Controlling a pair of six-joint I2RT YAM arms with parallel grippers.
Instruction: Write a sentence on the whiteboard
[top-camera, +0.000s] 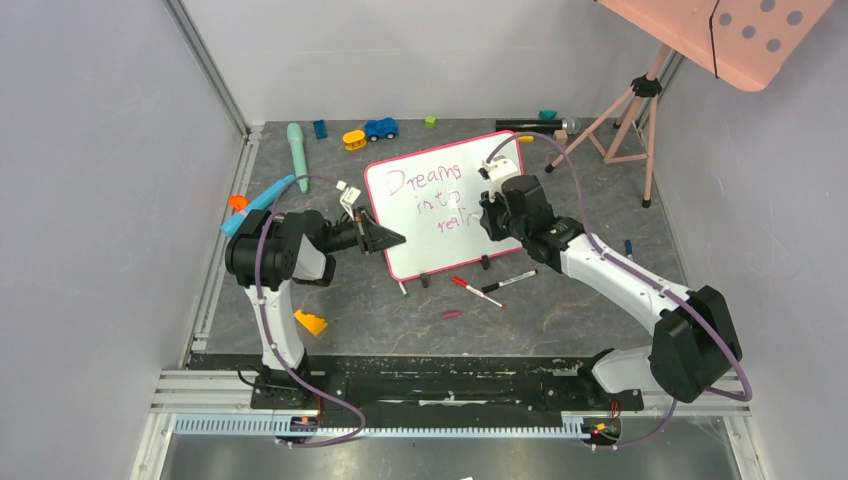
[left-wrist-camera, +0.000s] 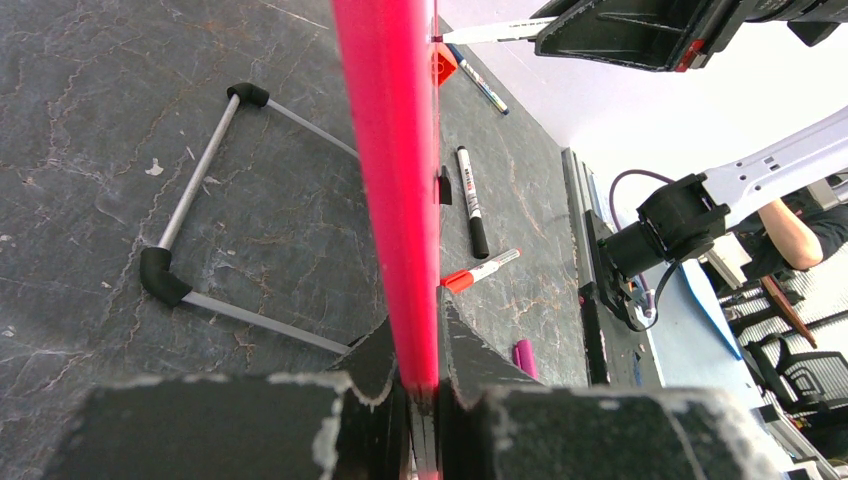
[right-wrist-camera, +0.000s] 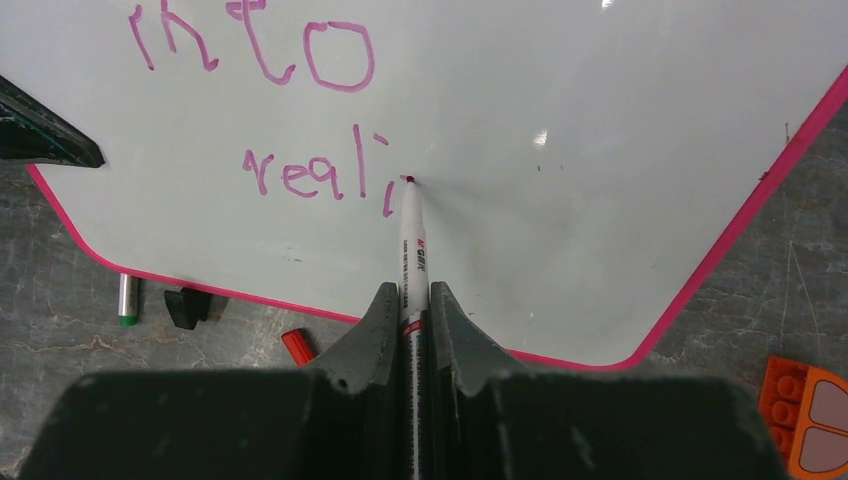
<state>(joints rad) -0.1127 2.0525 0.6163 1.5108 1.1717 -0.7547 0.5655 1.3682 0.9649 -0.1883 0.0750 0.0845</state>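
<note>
The whiteboard (top-camera: 415, 230), white with a pink-red frame, stands propped on the dark table. Purple writing (top-camera: 425, 185) on it reads "Dreams into reali". My left gripper (top-camera: 392, 240) is shut on the board's left edge; in the left wrist view the pink frame (left-wrist-camera: 395, 170) runs up from between the closed jaws. My right gripper (top-camera: 492, 222) is shut on a white marker (right-wrist-camera: 412, 255). Its purple tip touches the board just right of "reali" (right-wrist-camera: 318, 178). The board's black clip feet (top-camera: 425, 281) rest on the table.
Loose markers lie before the board: a red-capped one (top-camera: 476, 291), a black one (top-camera: 509, 281), a purple cap (top-camera: 452, 314). An orange block (top-camera: 310, 322) lies near the left arm. Toys lie at the back, including a blue car (top-camera: 380, 128). A tripod (top-camera: 625, 115) stands back right.
</note>
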